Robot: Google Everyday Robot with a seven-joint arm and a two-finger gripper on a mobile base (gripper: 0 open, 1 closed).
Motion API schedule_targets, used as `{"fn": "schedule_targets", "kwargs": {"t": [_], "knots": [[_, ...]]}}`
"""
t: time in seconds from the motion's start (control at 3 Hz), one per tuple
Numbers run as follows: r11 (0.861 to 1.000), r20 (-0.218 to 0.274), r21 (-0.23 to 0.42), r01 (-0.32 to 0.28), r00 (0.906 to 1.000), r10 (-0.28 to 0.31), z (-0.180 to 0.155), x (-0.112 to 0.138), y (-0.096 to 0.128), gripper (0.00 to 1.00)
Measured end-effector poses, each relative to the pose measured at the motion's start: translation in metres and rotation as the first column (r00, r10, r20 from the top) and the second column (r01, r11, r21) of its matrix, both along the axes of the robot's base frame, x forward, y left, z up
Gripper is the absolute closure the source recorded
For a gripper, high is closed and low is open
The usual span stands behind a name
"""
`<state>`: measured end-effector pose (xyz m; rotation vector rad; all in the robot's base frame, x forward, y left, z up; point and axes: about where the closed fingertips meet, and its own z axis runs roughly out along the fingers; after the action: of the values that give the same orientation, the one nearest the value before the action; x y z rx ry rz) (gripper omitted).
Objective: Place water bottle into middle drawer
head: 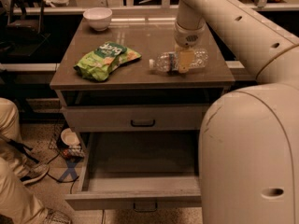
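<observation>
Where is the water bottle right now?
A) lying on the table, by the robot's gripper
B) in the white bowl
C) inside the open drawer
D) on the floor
A: the bottle lies on its side on the table, with the gripper at its middle, not in the open drawer below.
</observation>
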<state>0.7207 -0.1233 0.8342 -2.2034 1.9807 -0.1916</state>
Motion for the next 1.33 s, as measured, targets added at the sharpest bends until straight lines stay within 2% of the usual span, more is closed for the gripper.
{"fn": "schedule_targets", "kwargs": {"t": [0.33,0.67,1.0,1.33], "knots": [[1.000,0.001,0.001,0.015,0.9999,-0.015,0.006,-0.005,-0.006,0.72],[0.997,0.015,0.030,0.073,0.9972,-0.074,0.024,-0.026,-0.026,0.95],[0.981,-0.014,0.061,0.183,0.9832,-0.182,0.034,-0.069,-0.058,1.00],[0.948,-0.091,0.087,0.307,0.9497,-0.300,0.023,-0.121,-0.088,1.00]]}}
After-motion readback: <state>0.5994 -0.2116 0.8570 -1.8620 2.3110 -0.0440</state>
